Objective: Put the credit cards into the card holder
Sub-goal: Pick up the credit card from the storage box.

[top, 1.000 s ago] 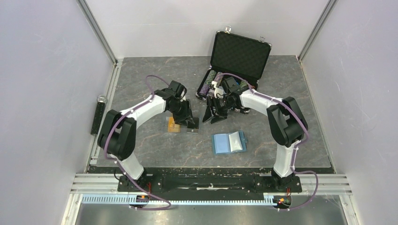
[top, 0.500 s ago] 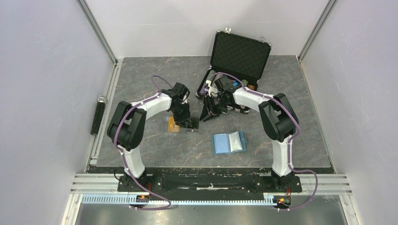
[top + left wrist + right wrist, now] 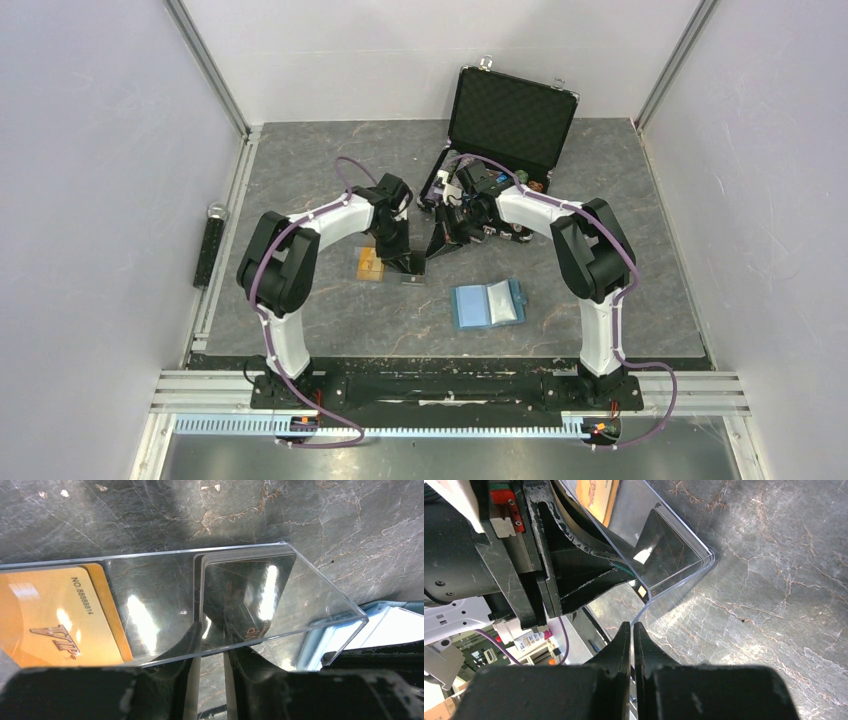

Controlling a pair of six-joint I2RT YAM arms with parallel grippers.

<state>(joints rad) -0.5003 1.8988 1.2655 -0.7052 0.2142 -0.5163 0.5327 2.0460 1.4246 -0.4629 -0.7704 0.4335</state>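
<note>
Status: nothing filed yet, as far as I can see.

- Credit cards: the orange-gold card (image 3: 55, 620) and a stack of black cards (image 3: 240, 595) lie flat inside a clear plastic box (image 3: 150, 605) on the tabletop (image 3: 330, 170). I can't pick out a whitish card there.
- Card holder (image 3: 488, 304): lies open on the tabletop, toward my bases, near the box but not touching it. One half looks whitish. I cannot tell whether that is a card or just the pale lining.
- Left jaws: narrowed to a slim gap, side by side along the near wall of the clear box in line with the black stack. I cannot tell whether they are pressing on it.
- Right jaws: pinched fully together, tips at the box's corner. I cannot tell whether they have a thin edge caught.

Judgement: early stage. Left to do: get the cards out of the box, carry each one over, and slide it into a pocket.
</note>
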